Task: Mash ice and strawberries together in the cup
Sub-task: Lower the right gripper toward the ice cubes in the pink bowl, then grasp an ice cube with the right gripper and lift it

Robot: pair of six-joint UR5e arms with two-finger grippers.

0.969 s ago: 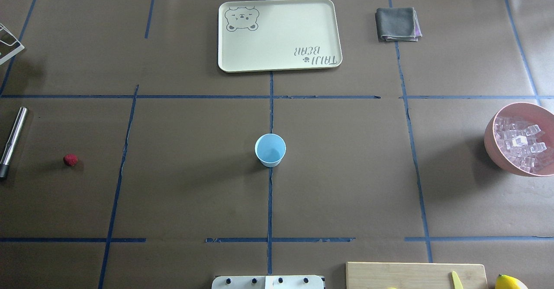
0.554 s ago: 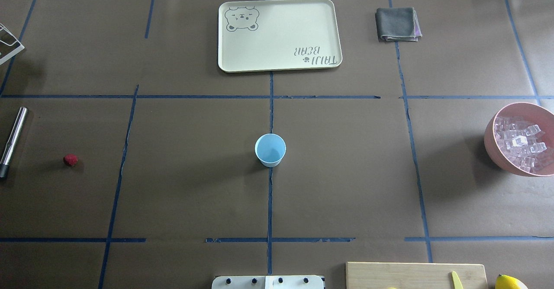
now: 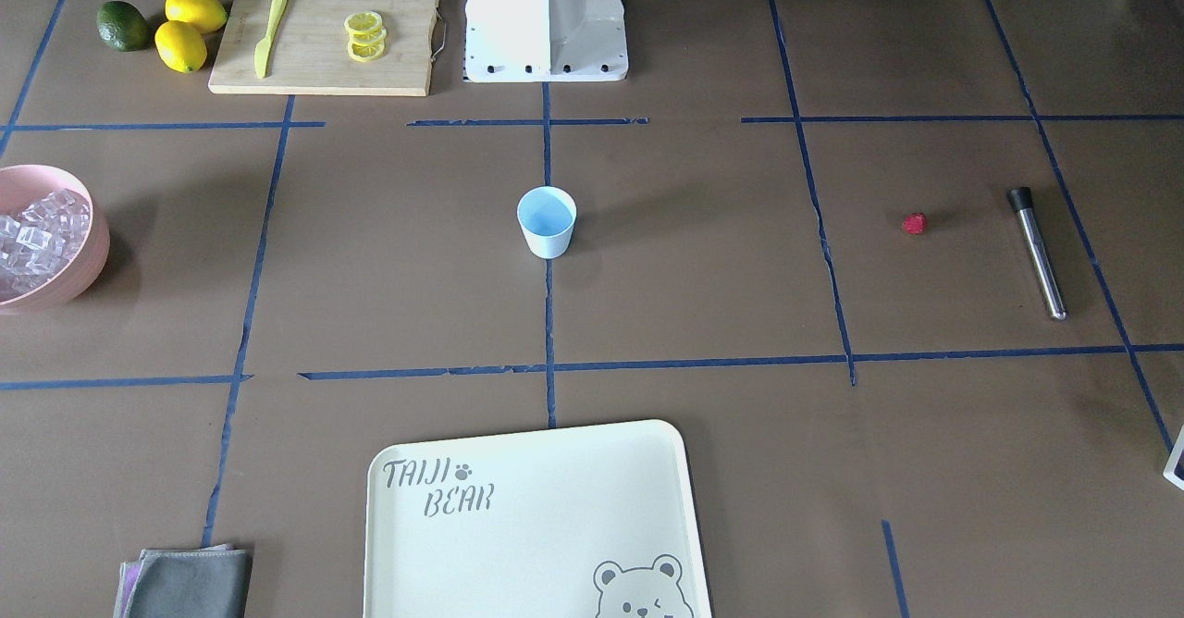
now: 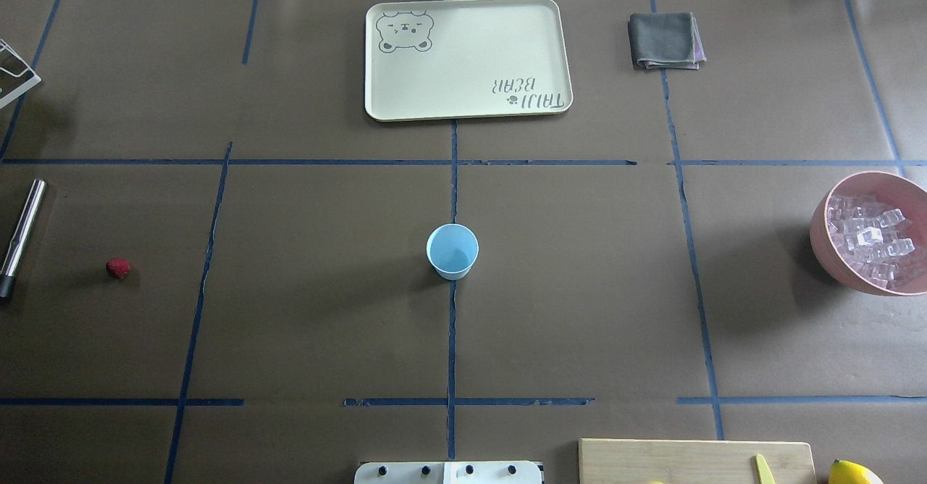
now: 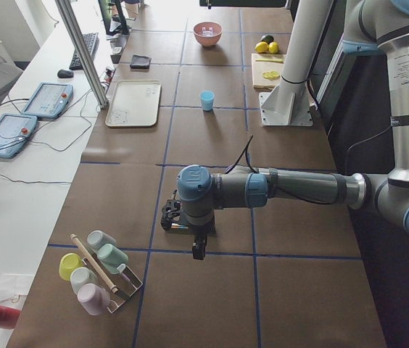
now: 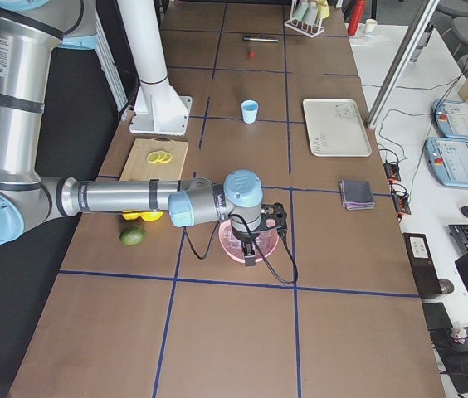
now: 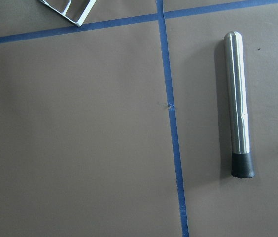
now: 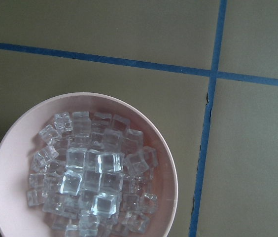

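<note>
The small light-blue plastic cup (image 4: pixel 452 251) stands upright at the middle of the table (image 4: pixel 579 288), well apart from both arms. Clear glassy ice cubes (image 8: pixel 89 177) fill the pink bowl (image 8: pixel 11 148) directly beneath the right end effector (image 6: pixel 249 255). The small red strawberry (image 4: pixel 118 268) lies beside the steel muddler (image 7: pixel 238 103), near the left end effector (image 5: pixel 199 251). I cannot tell whether either end effector is spread or pressed together.

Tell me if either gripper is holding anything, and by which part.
Apparently nothing: the strawberry, muddler and cup sit free on the table, ice in its bowl. The left gripper and right gripper show too small to judge.
</note>
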